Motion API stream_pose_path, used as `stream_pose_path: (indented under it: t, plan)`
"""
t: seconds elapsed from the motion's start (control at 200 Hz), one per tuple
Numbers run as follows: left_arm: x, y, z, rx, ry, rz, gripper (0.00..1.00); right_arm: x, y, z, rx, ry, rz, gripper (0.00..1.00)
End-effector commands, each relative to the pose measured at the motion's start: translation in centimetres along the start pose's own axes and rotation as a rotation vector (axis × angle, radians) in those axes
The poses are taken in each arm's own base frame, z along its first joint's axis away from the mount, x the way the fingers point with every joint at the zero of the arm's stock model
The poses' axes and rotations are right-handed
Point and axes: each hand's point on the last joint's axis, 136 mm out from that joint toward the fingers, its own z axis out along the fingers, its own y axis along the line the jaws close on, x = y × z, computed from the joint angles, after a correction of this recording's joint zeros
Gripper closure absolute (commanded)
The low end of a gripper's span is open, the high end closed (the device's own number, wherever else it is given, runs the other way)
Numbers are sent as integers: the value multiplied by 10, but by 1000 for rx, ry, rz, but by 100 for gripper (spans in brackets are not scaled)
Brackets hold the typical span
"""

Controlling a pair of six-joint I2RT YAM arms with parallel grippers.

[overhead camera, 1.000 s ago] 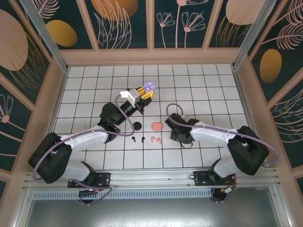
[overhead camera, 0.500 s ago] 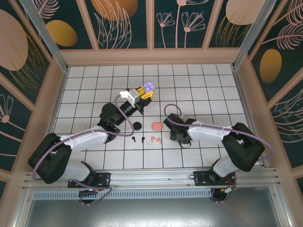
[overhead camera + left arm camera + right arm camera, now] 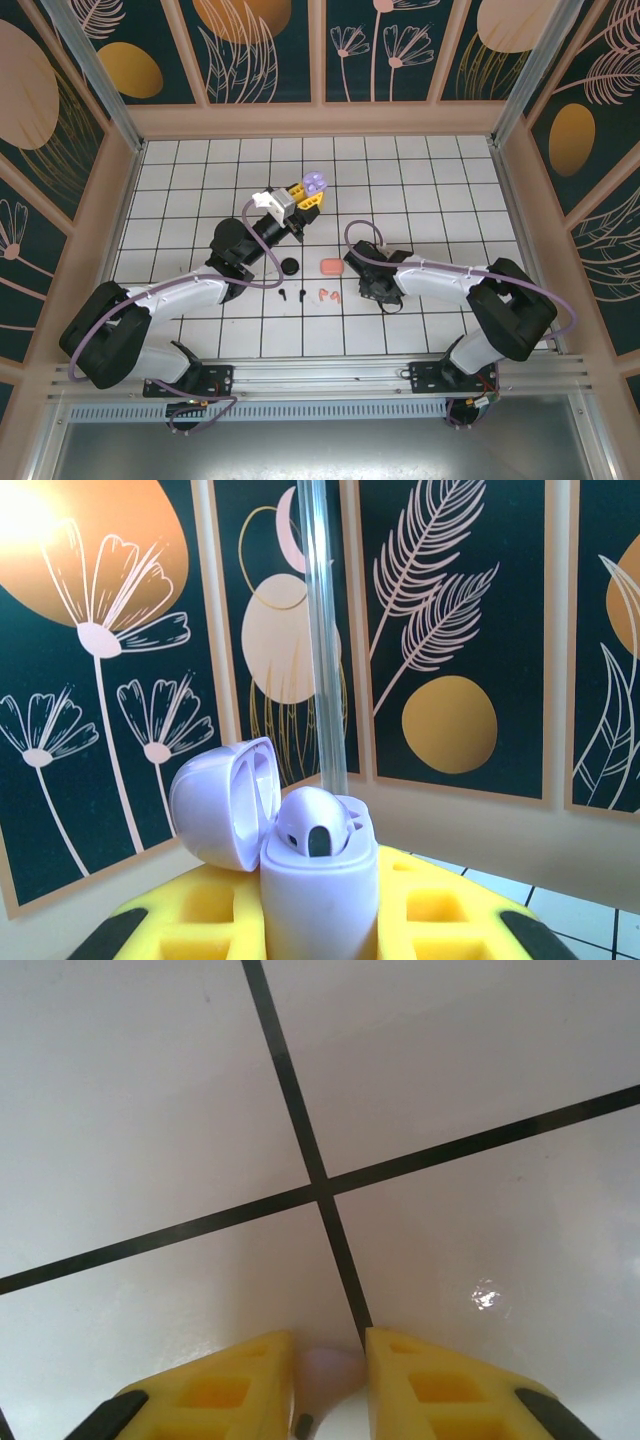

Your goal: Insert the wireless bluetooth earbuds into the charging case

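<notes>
Spreading under both arms, the white tiled table (image 3: 440,180) carries the loose pieces. The left gripper (image 3: 306,194) hangs raised above it. Its yellow fingers (image 3: 440,910) are clamped on the lavender charging case (image 3: 320,890), which stands upright between them. The case's lid (image 3: 222,802) is swung open to the left, and a lavender earbud (image 3: 310,825) sits inside. The right gripper (image 3: 330,1340) is down at the tiles, its jaws closing on a pale earbud (image 3: 325,1372) that sits between them. Just left of that gripper lie a coral-pink case (image 3: 333,266) and two coral-pink earbuds (image 3: 330,295). Farther left lie a black case (image 3: 290,265) and two black earbuds (image 3: 292,295).
</notes>
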Motion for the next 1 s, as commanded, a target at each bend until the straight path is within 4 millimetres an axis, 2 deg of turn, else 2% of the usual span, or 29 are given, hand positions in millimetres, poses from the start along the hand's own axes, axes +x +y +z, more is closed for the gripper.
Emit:
stream_pose_path:
  t: [0.0, 0.27, 0.44, 0.556, 0.686, 0.861, 0.991]
  plan:
    - [-19, -4, -2, 17, -60, -4, 100, -3, 20, -2, -59, -10, 6, 76]
    - [-22, -6, -1, 25, -65, -8, 100, -13, 28, -20, -135, -61, 28, 80]
    - [-26, -9, 0, 45, -65, 1, 100, -35, 37, -56, -232, -159, 38, 80]
    - [-31, -14, 1, 76, -68, 9, 100, -59, 47, -96, -321, -257, 32, 80]
    - [-35, -21, 4, 125, -64, 7, 100, -88, 58, -151, -418, -376, 3, 80]
    - [-36, -27, 8, 167, -63, 0, 100, -132, 74, -239, -509, -566, -73, 80]
    - [-35, -31, 10, 189, -60, -12, 100, -157, 85, -299, -574, -691, -130, 80]
